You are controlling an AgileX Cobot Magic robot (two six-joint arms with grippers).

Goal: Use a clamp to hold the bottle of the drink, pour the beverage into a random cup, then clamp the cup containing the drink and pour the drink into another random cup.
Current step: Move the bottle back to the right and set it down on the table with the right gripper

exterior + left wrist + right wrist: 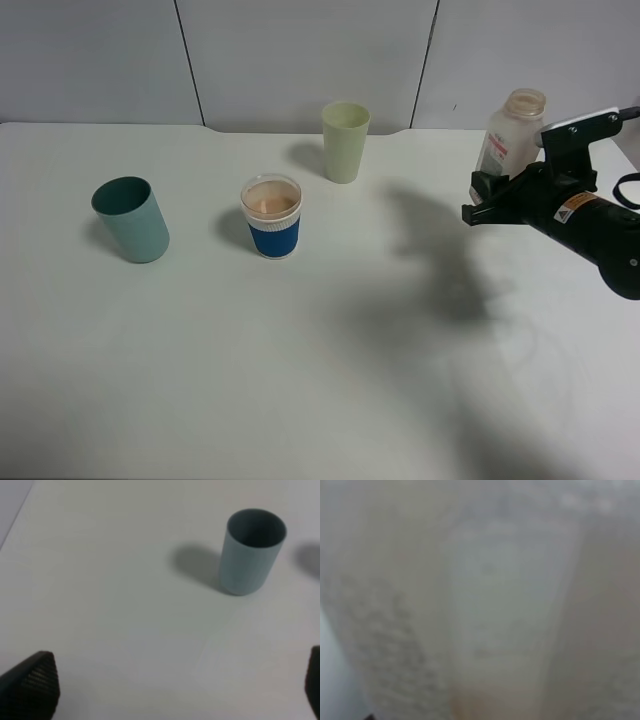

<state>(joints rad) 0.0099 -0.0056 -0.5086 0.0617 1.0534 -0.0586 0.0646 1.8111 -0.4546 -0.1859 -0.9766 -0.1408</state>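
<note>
While the high view shows the right fingers (487,192) clenched on the upright bottle (514,135) at the far right of the bench (330,350), their wrist view gives only its blurred label. Spread wide, the left fingers (30,687) face the teal cup (252,550). The tan drink (271,200) fills the blue-banded cup (273,238).

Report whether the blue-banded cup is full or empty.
Filled: tan milky drink shows high inside the upright blue-banded cup, just below its clear rim.
</note>
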